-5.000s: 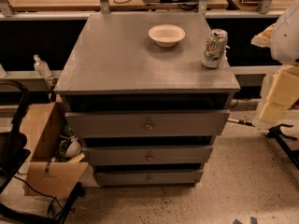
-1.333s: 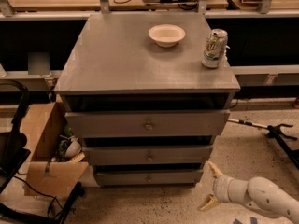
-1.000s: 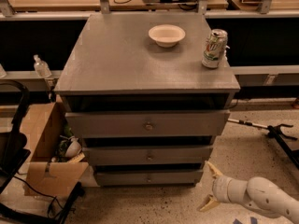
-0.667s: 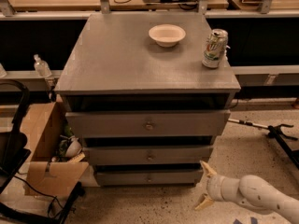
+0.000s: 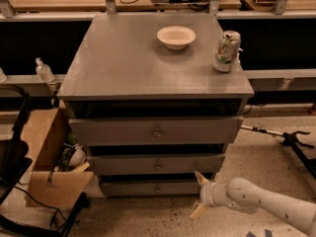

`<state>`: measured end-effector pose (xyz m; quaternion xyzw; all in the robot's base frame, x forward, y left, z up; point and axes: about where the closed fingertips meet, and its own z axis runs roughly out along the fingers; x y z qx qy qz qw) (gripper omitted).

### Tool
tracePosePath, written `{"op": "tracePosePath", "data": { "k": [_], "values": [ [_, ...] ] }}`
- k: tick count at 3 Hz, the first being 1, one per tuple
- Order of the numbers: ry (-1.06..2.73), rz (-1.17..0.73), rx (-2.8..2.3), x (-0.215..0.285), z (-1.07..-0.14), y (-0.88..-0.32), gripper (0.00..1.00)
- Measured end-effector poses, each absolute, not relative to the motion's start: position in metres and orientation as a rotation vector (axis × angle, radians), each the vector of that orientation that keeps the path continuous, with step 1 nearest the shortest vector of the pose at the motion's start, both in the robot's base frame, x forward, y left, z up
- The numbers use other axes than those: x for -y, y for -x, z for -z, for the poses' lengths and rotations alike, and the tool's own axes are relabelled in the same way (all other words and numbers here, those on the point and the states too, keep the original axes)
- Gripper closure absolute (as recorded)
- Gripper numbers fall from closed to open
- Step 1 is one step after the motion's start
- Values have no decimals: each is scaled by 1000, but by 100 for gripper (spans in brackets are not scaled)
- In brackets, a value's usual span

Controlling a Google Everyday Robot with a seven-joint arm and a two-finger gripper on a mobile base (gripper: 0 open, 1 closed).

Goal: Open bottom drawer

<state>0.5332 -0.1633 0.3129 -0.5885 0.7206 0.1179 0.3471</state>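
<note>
The bottom drawer (image 5: 148,187) is the lowest of three grey drawer fronts on the cabinet, with a small round knob (image 5: 158,187) at its centre; it looks pushed in. My gripper (image 5: 200,195) reaches in low from the right on a white arm, right at the drawer's right end. Its two pale fingers (image 5: 201,178) are spread, one above and one below, with nothing between them. It is well to the right of the knob.
On the cabinet top (image 5: 123,58) stand a white bowl (image 5: 176,36) and a soda can (image 5: 226,51). An open cardboard box (image 5: 49,162) with clutter sits on the floor at left, beside black stand legs (image 5: 15,157). A black tripod leg (image 5: 291,139) lies at right.
The arm came down from the upper right to floor level, then slid left until the gripper reached the bottom drawer's right end. The drawers have not moved.
</note>
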Motion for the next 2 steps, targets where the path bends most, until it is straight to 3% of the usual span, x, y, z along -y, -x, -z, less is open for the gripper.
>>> {"op": "tracePosePath", "data": {
  "k": [2],
  "values": [
    [1630,-341,-1905,138,-255,-541,0]
  ]
}}
